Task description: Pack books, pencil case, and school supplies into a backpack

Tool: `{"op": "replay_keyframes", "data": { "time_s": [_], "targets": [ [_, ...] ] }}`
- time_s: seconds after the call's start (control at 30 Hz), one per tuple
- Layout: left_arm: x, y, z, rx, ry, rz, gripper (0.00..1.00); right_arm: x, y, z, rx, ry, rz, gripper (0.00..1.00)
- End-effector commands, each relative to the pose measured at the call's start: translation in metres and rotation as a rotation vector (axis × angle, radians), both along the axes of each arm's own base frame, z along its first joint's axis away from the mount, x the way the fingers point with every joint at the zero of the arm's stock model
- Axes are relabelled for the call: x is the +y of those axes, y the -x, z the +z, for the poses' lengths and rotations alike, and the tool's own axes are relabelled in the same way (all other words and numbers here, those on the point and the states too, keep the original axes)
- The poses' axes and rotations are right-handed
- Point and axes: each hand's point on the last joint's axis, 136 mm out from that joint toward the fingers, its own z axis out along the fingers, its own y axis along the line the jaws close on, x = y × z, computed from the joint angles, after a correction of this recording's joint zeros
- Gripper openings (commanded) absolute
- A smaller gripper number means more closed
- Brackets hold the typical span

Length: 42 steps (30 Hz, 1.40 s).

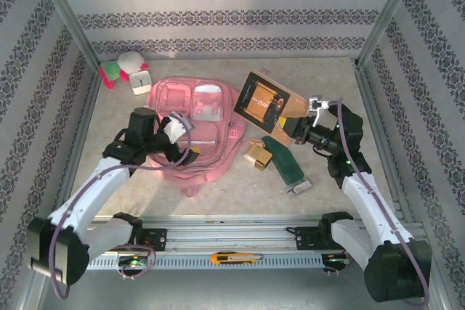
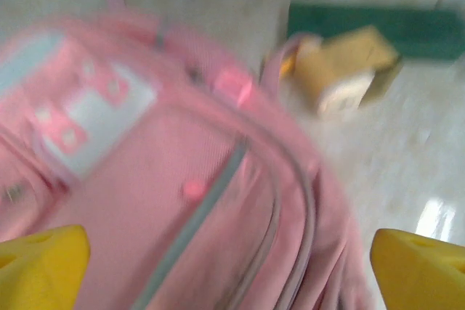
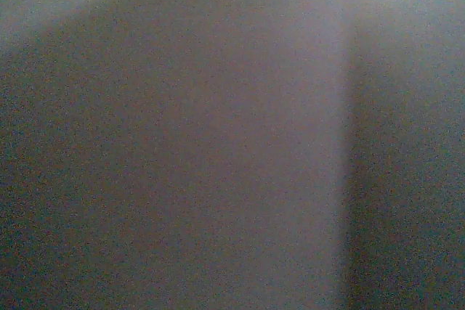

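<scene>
Pink soft-fabric backpack (image 1: 196,143) lies flat under left gripper (image 2: 231,265), jaws wide apart, holding nothing. Right gripper (image 1: 299,128) is clamped on the thin stiff book (image 1: 260,99) (tilted up), long axis running left from it. Green case (image 1: 285,159) sits just below.

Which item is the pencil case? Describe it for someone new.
Start at the big pink backpack mid-table and look just right of it. The pencil case is the long, narrow, dark green slab lying slantwise beside a small gold box, on the near side of the brown book. No neighbour is green.
</scene>
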Motion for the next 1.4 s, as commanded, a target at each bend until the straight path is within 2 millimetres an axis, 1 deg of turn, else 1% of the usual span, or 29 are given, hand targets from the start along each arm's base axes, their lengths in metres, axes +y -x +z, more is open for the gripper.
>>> {"op": "replay_keyframes", "data": {
  "time_s": [0.0,0.13,0.23,0.4,0.47,0.57,0.7,0.73,0.77,0.8,0.83,0.87,0.9,0.93,1.0,1.07,1.1,1.13,1.17,1.2,1.27,1.3,1.37],
  "targets": [
    [0.021,-0.001,-0.022,-0.004,-0.173,-0.001,0.99,-0.005,-0.002,0.000,0.023,-0.029,-0.054,0.00],
    [0.029,-0.006,-0.040,-0.005,-0.260,-0.014,0.99,0.001,0.004,-0.004,0.036,-0.036,-0.002,0.00],
    [0.028,-0.009,-0.048,-0.003,-0.286,-0.025,0.99,0.004,0.007,-0.003,0.033,-0.038,0.020,0.00],
    [0.034,-0.009,-0.075,0.008,-0.428,-0.068,0.99,0.007,0.010,-0.002,0.020,-0.032,0.041,0.00],
    [0.034,-0.015,-0.080,-0.011,-0.455,-0.056,0.99,0.007,0.010,-0.002,0.016,-0.032,0.045,0.00],
    [0.037,-0.027,-0.080,-0.055,-0.488,-0.034,0.97,0.009,0.012,-0.003,0.010,-0.033,0.053,0.00],
    [0.034,-0.042,-0.094,-0.070,-0.496,-0.016,0.95,0.010,0.013,-0.006,0.009,-0.032,0.047,0.00],
    [0.031,-0.045,-0.095,-0.066,-0.485,-0.020,0.92,0.010,0.013,-0.006,0.016,-0.036,0.046,0.00],
    [0.028,-0.044,-0.098,-0.040,-0.477,-0.031,0.83,0.009,0.013,-0.005,0.020,-0.040,0.041,0.00],
    [0.024,-0.044,-0.096,-0.015,-0.463,-0.048,0.68,0.007,0.012,-0.005,0.030,-0.045,0.023,0.00],
    [0.020,-0.046,-0.091,0.006,-0.445,-0.051,0.32,0.003,0.011,-0.003,0.050,-0.055,-0.016,0.00],
    [0.018,-0.051,-0.085,0.014,-0.429,-0.026,0.06,-0.001,0.010,0.002,0.050,-0.061,-0.052,0.00],
    [0.016,-0.051,-0.079,0.026,-0.415,-0.023,0.00,-0.006,0.009,0.006,0.039,-0.056,-0.096,0.00],
    [0.011,-0.048,-0.072,0.041,-0.399,-0.045,0.00,-0.015,0.008,0.008,0.041,-0.053,-0.161,0.00],
    [0.003,-0.045,-0.051,0.047,-0.347,-0.036,0.00,-0.027,0.011,0.015,0.036,-0.049,-0.240,0.00],
    [-0.005,-0.042,-0.026,0.067,-0.269,0.015,0.00,-0.040,0.014,0.011,0.105,-0.024,-0.328,0.00],
    [-0.007,-0.042,-0.014,0.083,-0.227,0.062,0.00,-0.046,0.015,0.008,0.149,-0.014,-0.372,0.00],
    [-0.003,-0.045,-0.002,0.112,-0.189,0.167,0.00,-0.057,0.017,-0.002,0.232,-0.013,-0.446,0.00],
    [0.002,-0.047,0.009,0.168,-0.144,0.283,0.00,-0.066,0.020,-0.010,0.317,-0.048,-0.520,0.00],
    [0.003,-0.046,0.017,0.214,-0.120,0.331,0.00,-0.066,0.023,-0.014,0.351,-0.088,-0.542,0.00],
    [-0.001,-0.040,0.024,0.302,-0.079,0.364,0.00,-0.057,0.029,-0.016,0.376,-0.156,-0.526,0.00],
    [-0.003,-0.040,0.028,0.319,-0.059,0.379,0.00,-0.051,0.033,-0.016,0.385,-0.159,-0.513,0.00],
    [-0.007,-0.043,0.041,0.325,0.002,0.409,0.00,-0.039,0.039,-0.013,0.405,-0.163,-0.481,0.00]
  ]
}}
